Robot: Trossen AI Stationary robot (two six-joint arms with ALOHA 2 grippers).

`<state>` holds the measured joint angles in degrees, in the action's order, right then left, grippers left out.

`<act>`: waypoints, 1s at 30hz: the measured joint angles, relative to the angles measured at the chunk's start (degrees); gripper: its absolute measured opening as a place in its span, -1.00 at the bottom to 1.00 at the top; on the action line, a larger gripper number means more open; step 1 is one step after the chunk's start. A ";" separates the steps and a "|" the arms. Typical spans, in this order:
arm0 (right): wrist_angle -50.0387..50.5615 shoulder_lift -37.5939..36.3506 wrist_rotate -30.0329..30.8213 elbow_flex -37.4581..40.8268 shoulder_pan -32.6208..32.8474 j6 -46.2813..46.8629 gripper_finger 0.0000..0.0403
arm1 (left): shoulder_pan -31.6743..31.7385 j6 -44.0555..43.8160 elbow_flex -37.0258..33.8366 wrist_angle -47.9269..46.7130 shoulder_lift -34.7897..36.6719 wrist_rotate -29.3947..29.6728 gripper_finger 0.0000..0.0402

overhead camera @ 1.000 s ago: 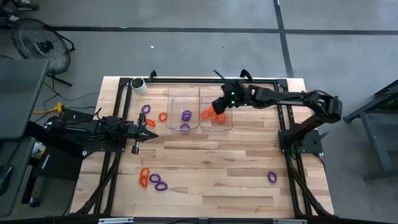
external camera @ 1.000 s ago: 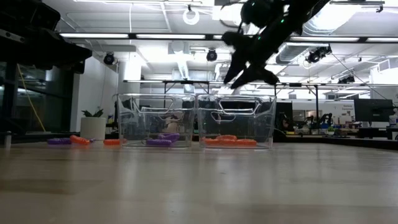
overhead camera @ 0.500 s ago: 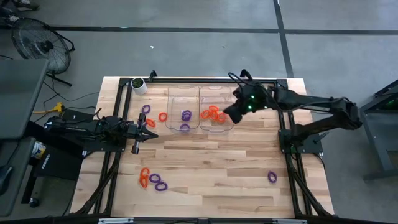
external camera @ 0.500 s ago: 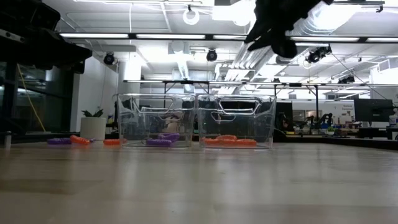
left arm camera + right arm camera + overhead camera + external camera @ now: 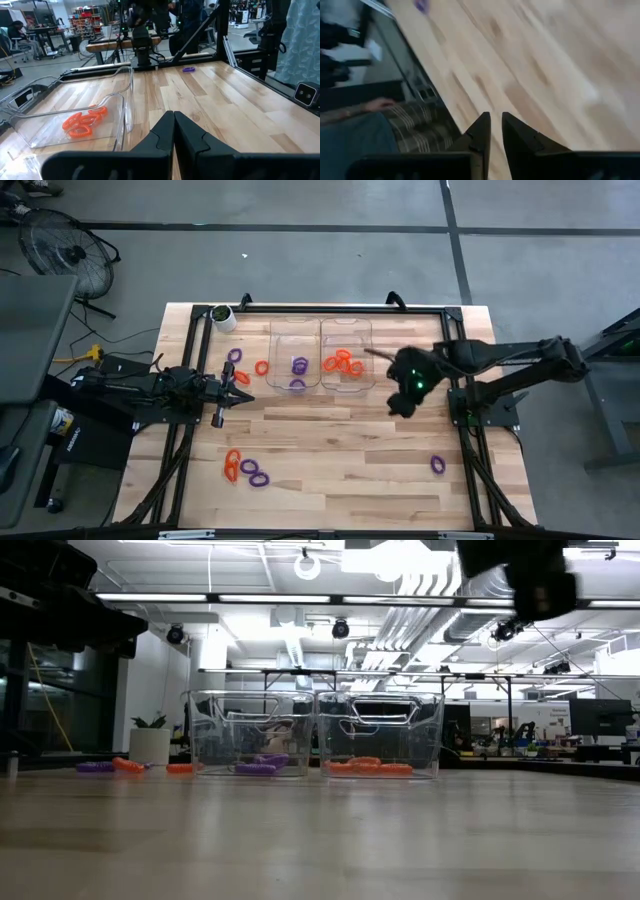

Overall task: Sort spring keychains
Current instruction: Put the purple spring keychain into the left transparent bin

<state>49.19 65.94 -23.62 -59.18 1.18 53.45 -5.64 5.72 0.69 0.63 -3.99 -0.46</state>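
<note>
Hanging right arm: the right gripper (image 5: 406,402) is up over bare wood, just past the right tray, with nothing in it.
Right fingers: close together with a thin gap, pinching nothing (image 5: 481,131).
Left arm: the left gripper (image 5: 240,388) waits raised at the left side of the table (image 5: 340,470), fingers pressed together.
Left tray (image 5: 295,330): purple spring keychains (image 5: 299,366) lie inside.
Right tray (image 5: 347,330): orange spring keychains (image 5: 343,362) lie inside.
Loose rings by the trays: one purple ring (image 5: 234,355) and two orange rings (image 5: 262,367) sit on the wood left of the left tray.
Near pile: orange and purple rings (image 5: 245,468) lie together near the front left.
Lone ring: one purple keychain (image 5: 437,464) lies near the front right.
Back corner: a plant in a white pot (image 5: 224,317).
</note>
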 joint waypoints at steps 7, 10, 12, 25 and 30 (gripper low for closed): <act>9.43 0.05 -1.46 0.00 9.49 14.20 -0.87 | -0.01 0.00 0.00 0.00 0.00 -0.01 -1.00; 11.00 0.05 -1.09 0.00 13.88 21.22 -0.87 | 0.01 0.00 0.00 0.00 0.00 -0.01 -1.00; 12.00 0.05 -0.18 0.00 16.93 26.11 -0.87 | 0.01 0.00 0.00 0.00 0.00 -0.01 -1.00; 15.05 5.44 10.04 0.00 36.20 50.83 -0.83 | 0.00 0.00 0.00 0.00 0.00 -0.01 -1.00; 16.37 10.11 11.29 0.00 39.86 53.35 -0.68 | 0.01 0.00 0.00 0.01 0.00 -0.01 -1.00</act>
<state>65.56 76.06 -12.33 -59.18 41.03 106.80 -5.63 5.72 0.69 0.64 -3.99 -0.47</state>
